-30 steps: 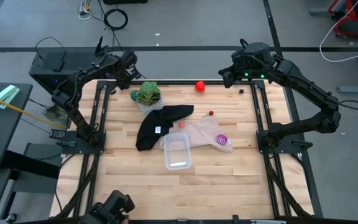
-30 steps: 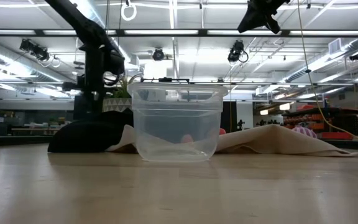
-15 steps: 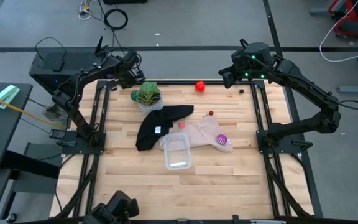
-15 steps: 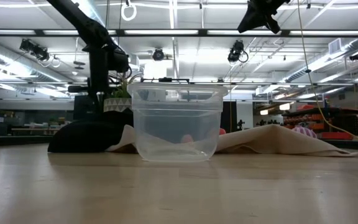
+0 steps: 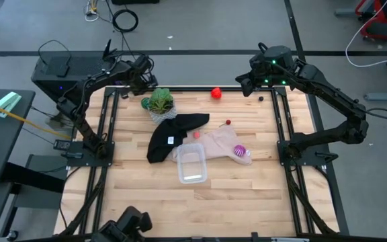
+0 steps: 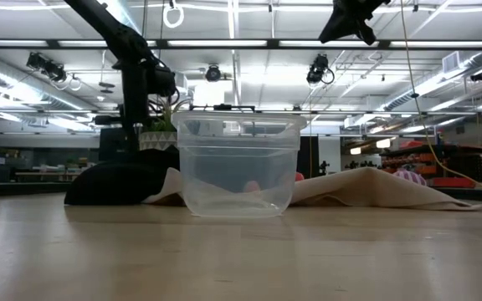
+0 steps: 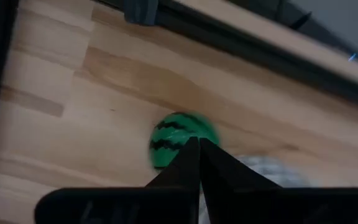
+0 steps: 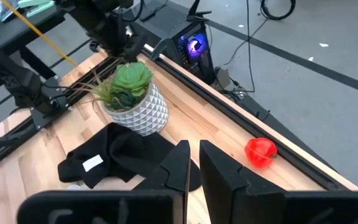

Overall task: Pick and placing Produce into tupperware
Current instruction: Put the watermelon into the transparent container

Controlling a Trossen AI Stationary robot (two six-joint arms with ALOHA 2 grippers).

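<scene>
Wooden tabletop, far left corner beside the potted plant (image 5: 158, 102): green melon-like fruit (image 7: 182, 138), apparently light, hard, slick and prone to roll, needs gripping across its widest girth; left gripper (image 7: 199, 148) above it, pinched closed, empty.

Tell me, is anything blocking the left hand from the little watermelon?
Nothing visible does. In the left wrist view the left hand, fingers together, points straight at the little watermelon on bare wood. The potted plant stands beside them, between the melon and the tupperware.
</scene>
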